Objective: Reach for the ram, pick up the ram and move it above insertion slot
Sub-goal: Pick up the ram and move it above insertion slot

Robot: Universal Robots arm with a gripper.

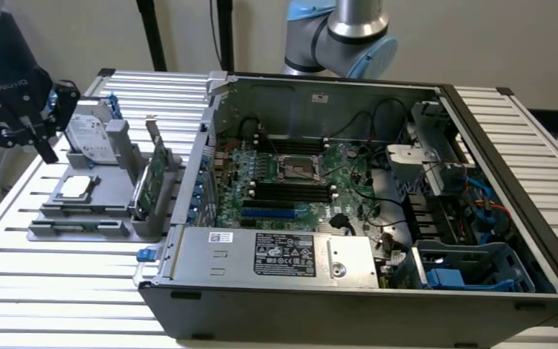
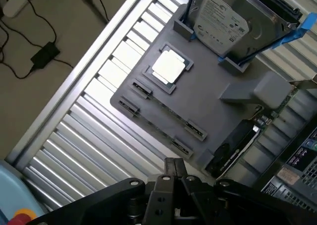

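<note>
The end effector (image 1: 27, 134), fingers together and holding nothing, hangs over the grey holder (image 2: 198, 106). The holder probably gives each part its own seat so that it can be taken from above. The ram (image 2: 167, 111) seems to stand on edge in a long clipped slot there, though this is hard to confirm. The holder lies on a slatted metal tabletop (image 1: 56, 291) beside the open case (image 1: 357, 276). Cables (image 2: 29, 51) lie on the floor.

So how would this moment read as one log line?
stage: reach | hand: by gray holder, holding nothing | ram: not picked up, hard to make out
</note>
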